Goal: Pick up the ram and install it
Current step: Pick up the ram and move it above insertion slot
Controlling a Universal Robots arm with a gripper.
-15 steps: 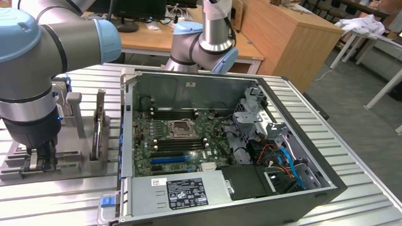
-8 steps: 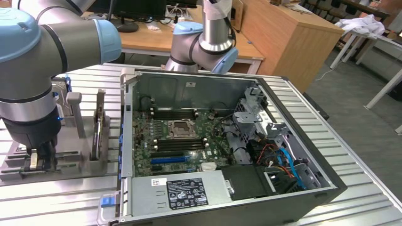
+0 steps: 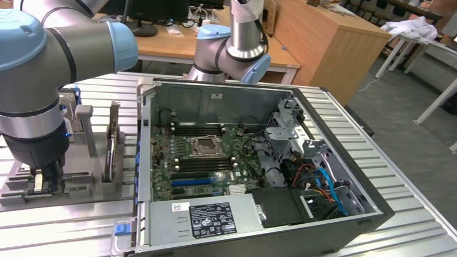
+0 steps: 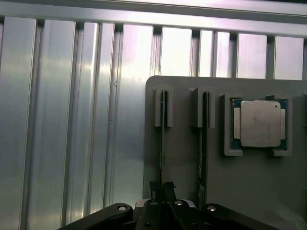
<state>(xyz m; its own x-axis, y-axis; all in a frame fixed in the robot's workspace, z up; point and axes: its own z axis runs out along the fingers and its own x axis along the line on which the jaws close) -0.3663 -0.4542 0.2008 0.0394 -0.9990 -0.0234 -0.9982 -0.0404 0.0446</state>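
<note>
The ram (image 4: pixel 163 143) stands on edge in a slot of the grey holder (image 4: pixel 182 158), seen as a thin dark line. My gripper (image 4: pixel 163 194) is over it, and its fingers (image 4: pixel 153 191) are pressed against both sides of the stick's upper edge. In the exterior view, my gripper (image 3: pixel 42 184) reaches straight down into the same holder (image 3: pixel 78 176) at the exterior view's left, beside the open computer case (image 3: pixel 343 176). The motherboard (image 3: pixel 207 155) lies inside the case, with dark memory slots (image 3: pixel 200 128) near the processor socket.
A second thin board (image 4: pixel 205 139) stands in the neighbouring slot. A taller card (image 3: pixel 111 150) stands on edge between my gripper and the case. A processor chip (image 4: pixel 259 123) sits in a recess of the holder. Ribbed metal table (image 4: pixel 72 120) surrounds the holder.
</note>
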